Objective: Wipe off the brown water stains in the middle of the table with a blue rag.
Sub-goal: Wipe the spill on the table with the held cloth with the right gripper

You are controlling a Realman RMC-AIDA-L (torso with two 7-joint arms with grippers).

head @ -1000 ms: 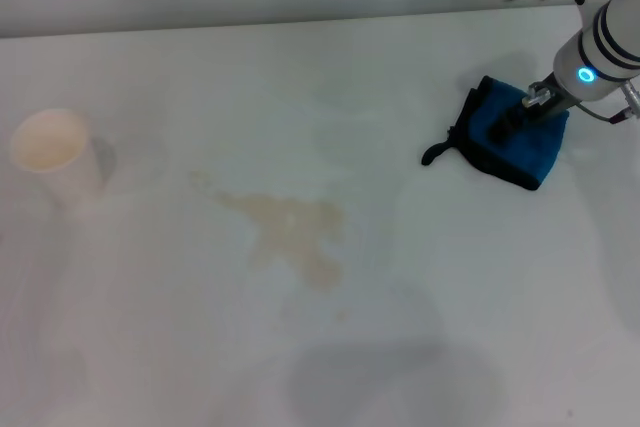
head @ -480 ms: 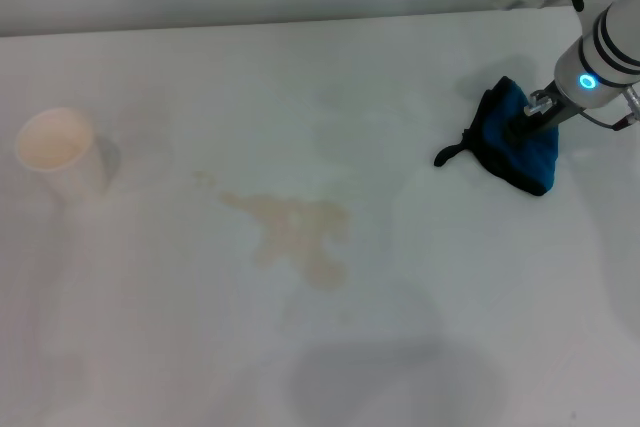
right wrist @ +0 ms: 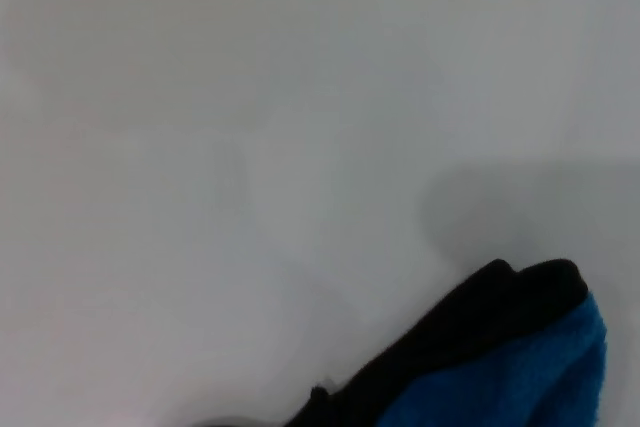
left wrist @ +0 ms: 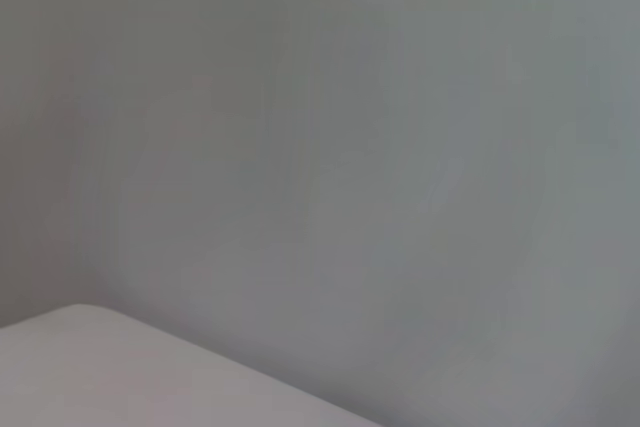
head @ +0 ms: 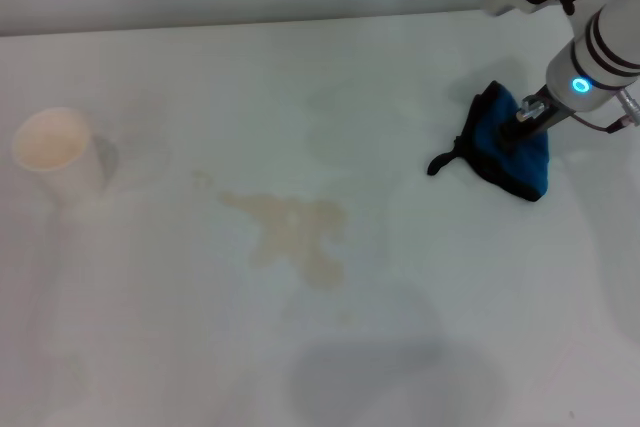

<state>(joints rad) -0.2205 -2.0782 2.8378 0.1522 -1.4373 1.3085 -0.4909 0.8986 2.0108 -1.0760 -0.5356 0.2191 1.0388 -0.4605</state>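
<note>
The blue rag (head: 505, 152) with black trim and a black loop tail lies bunched up at the far right of the white table (head: 300, 77). My right gripper (head: 516, 131) comes down from the upper right and is shut on the rag's top. The rag's edge also shows in the right wrist view (right wrist: 530, 372). The brown water stains (head: 295, 232) form a pale tan splotch in the middle of the table, well to the left of the rag. My left gripper is out of view.
A white paper cup (head: 50, 152) with a cream inside stands at the far left. The table's back edge meets a grey wall. The left wrist view shows only a grey wall and a corner of white surface (left wrist: 100, 377).
The rag went from lying under my open right gripper to being held in it. It has shifted slightly, and the right arm has moved a little sideways.
</note>
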